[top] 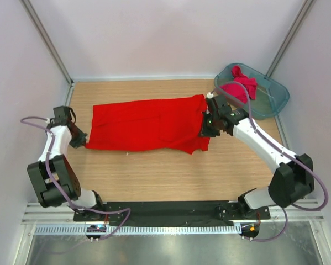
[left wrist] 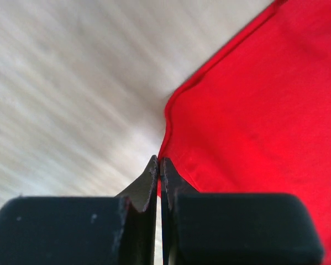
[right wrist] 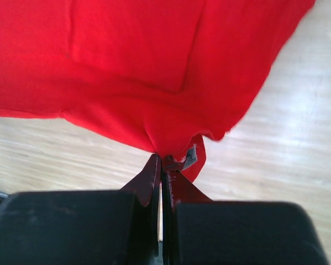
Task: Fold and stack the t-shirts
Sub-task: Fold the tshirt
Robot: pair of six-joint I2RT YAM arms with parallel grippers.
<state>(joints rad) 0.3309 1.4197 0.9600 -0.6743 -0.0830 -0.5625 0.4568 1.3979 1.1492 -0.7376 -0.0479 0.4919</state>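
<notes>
Left end effector (left wrist: 158, 165), jaws pressed together, nips a hem corner of the large bright red cloth t-shirt (top: 148, 124). Right end effector (right wrist: 162, 163), also closed, pinches its opposite edge, bunched beside a small white label (right wrist: 190, 156). The shirt is stretched across the wooden worktop (top: 171, 171). A crumpled crimson-pink t-shirt (top: 240, 85) sits in the translucent teal plastic tub (top: 276, 102), partly crossed by a cable.

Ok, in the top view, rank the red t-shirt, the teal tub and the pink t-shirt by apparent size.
1. red t-shirt, spread out, partly lifted.
2. teal tub.
3. crimson-pink t-shirt, crumpled inside the tub, so only its bunched size counts.

Bright, even light w/ soft shadows; top view sharp, wrist views' table (left wrist: 66, 99) motion-blurred.
</notes>
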